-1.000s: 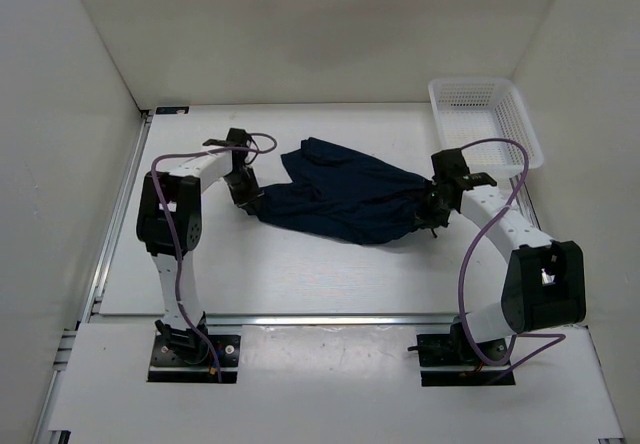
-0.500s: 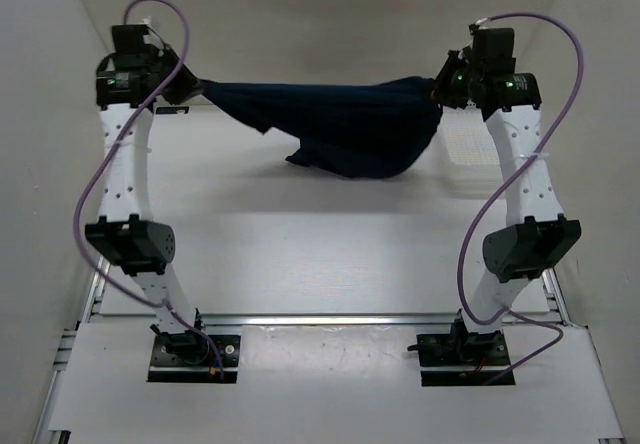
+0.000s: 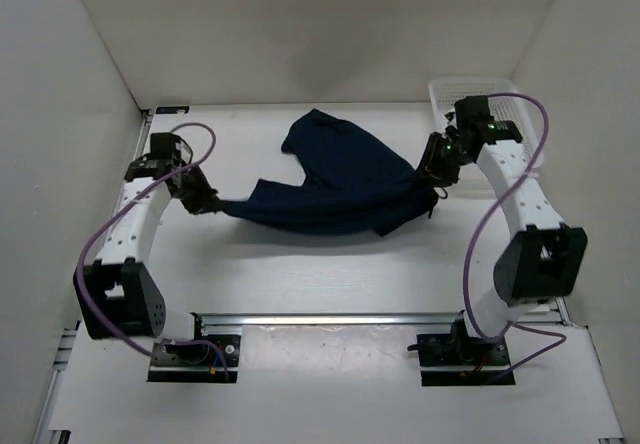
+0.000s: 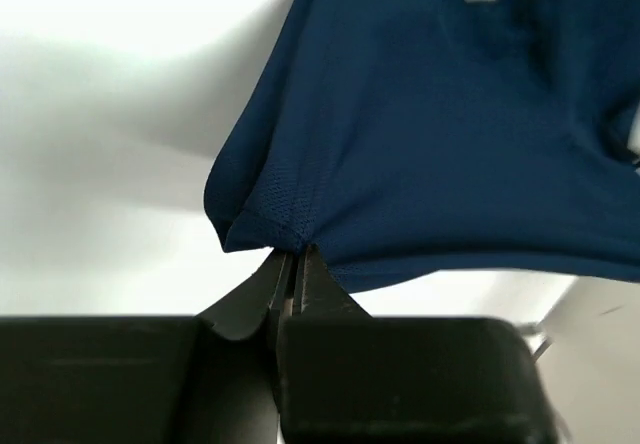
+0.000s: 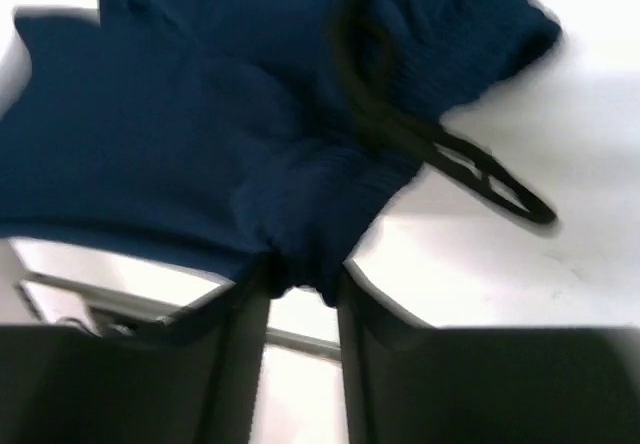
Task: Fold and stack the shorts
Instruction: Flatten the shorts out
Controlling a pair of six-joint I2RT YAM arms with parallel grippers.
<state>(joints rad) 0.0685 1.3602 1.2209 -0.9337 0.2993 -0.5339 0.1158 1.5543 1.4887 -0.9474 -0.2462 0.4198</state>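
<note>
shorts: mid-bench, ends strung between both pincers | left pincer: clamped on hem corner | right pincer: around bunched waistband, clamped or loose cannot tell | risk: waistband slipping free, cloth crumpling; drawstring snagging

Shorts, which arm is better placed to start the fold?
Probably left: the left jaws are clamped on a hem corner of the shorts, while the right jaws look parted around the waistband.
</note>
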